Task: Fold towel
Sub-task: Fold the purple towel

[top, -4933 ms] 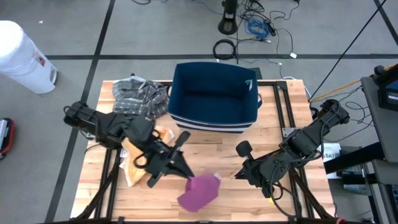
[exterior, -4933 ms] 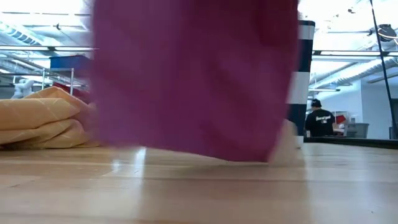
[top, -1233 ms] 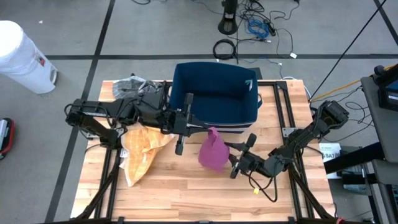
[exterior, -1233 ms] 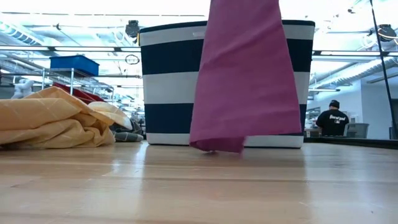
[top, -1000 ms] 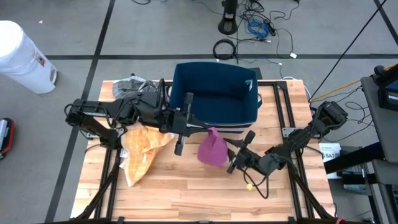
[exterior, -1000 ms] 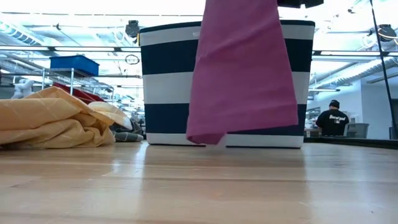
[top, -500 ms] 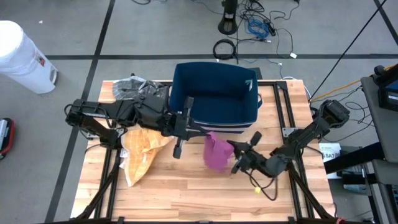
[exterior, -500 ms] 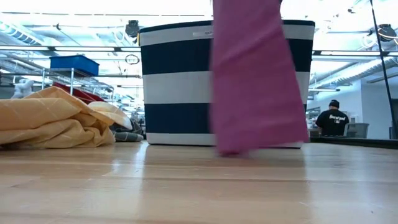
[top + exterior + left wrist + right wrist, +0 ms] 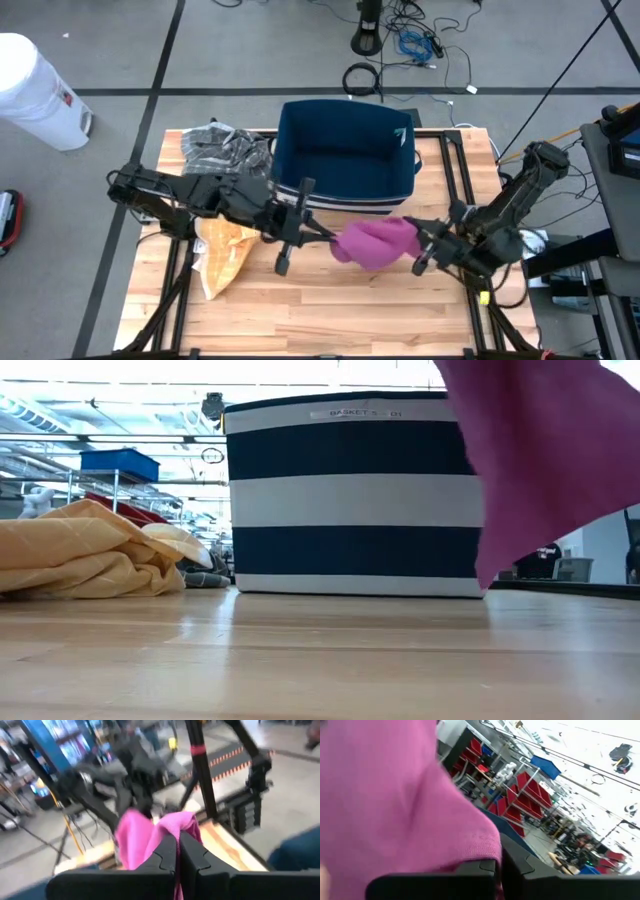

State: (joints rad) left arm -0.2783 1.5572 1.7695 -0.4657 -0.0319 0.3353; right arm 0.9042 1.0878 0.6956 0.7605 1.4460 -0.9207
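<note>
A magenta towel (image 9: 375,243) is spread between my two grippers in front of the navy-and-white striped basket (image 9: 345,155). In the low view the towel (image 9: 545,460) hangs above the wooden table, not touching it. My left gripper (image 9: 326,237) is shut on the towel's left end, and my right gripper (image 9: 420,243) is shut on its right end. The wrist views show the towel (image 9: 150,832) (image 9: 395,800) right at each gripper's fingers. My left gripper pinches a bunched edge of the towel (image 9: 176,827) between its two shut fingers (image 9: 167,852), coming level from the table's left. The towel is lifted clear and droops from the hold. My right gripper pinches the towel's opposite end (image 9: 485,850) between its shut fingers (image 9: 482,867), coming from the table's right. How many layers it has, I cannot tell.
A crumpled yellow cloth (image 9: 225,250) lies on the table's left part, also seen as a yellow heap (image 9: 80,555) in the low view. A grey plaid cloth (image 9: 225,150) lies at the far left beside the basket. Bare wood (image 9: 330,310) lies toward the near edge.
The towel hung in one bunch below my left gripper. My right gripper has come up to it, taken its lower part and moved toward the table's right edge. The towel is now drawn out sideways between both grippers and lifted higher above the table.
</note>
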